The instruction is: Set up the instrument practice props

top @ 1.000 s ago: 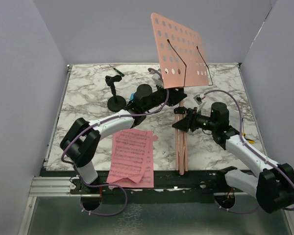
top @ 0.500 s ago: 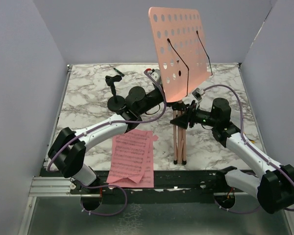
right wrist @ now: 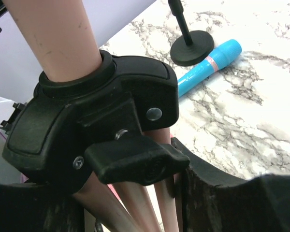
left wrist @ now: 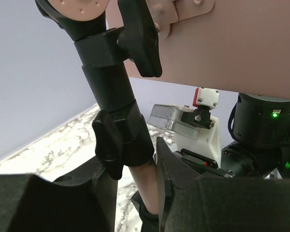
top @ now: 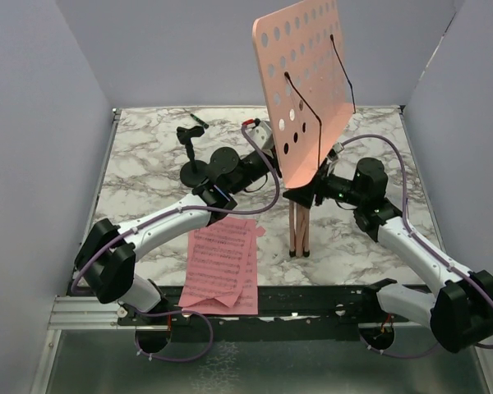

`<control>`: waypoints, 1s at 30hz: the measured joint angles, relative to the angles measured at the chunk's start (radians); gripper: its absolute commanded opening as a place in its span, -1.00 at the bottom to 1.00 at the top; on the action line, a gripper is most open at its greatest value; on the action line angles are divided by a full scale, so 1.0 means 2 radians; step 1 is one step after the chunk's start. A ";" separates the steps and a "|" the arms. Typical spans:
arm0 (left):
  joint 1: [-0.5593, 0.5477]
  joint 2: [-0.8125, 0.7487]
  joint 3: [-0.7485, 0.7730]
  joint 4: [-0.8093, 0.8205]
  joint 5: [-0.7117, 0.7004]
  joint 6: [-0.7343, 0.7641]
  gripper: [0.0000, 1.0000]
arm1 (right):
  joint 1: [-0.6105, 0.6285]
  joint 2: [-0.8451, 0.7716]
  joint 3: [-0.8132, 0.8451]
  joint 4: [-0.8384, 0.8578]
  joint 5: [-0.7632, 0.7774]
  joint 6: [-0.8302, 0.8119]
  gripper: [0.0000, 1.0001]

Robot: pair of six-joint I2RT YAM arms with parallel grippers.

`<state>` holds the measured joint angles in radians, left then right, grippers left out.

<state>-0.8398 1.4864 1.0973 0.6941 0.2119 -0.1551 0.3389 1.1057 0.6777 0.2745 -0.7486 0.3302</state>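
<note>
— Spotting the music stand (top: 306,90) where?
— Finding it upright near the middle of the marble table (top: 148,172), held up by both grippers, its thin legs (top: 297,230) bunched close together, tilting its hole-punched desk toward the back wall.
— Gripping it how?
— Pinching it from both sides. Clamping the left gripper (left wrist: 137,193) on the pink pole just under the black collar, fingers (left wrist: 174,179) pressing on either side. Squeezing the right gripper (right wrist: 128,193) around the bundled legs, right beneath the black hub with its knob.
— And locating the sheet-music pages (top: 223,264)?
— Seeing them lying flat by the near edge, overlapping, closer to the left arm's base, well apart from both grippers.
— Tracking the light-blue stick (right wrist: 210,65)?
— Catching it clearly only in the right wrist view, lying on the marble, touching or just beside the round base of a small black stand (right wrist: 191,46). Not managing to tell which.
</note>
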 measured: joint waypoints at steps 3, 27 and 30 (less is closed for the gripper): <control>-0.002 -0.007 0.000 0.000 -0.006 0.020 -1.00 | 0.000 0.005 0.007 0.003 0.002 -0.010 -0.24; -0.037 -0.043 -0.021 0.010 -0.006 0.162 -1.00 | -0.004 -0.030 -0.012 -0.008 0.062 0.069 0.55; -0.039 -0.044 -0.022 0.009 -0.006 0.171 -1.00 | -0.004 -0.035 -0.013 -0.015 0.066 0.072 0.56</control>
<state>-0.9184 1.3987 1.0531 0.7124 0.2005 0.1860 0.3317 1.0367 0.6514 0.2443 -0.6163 0.4747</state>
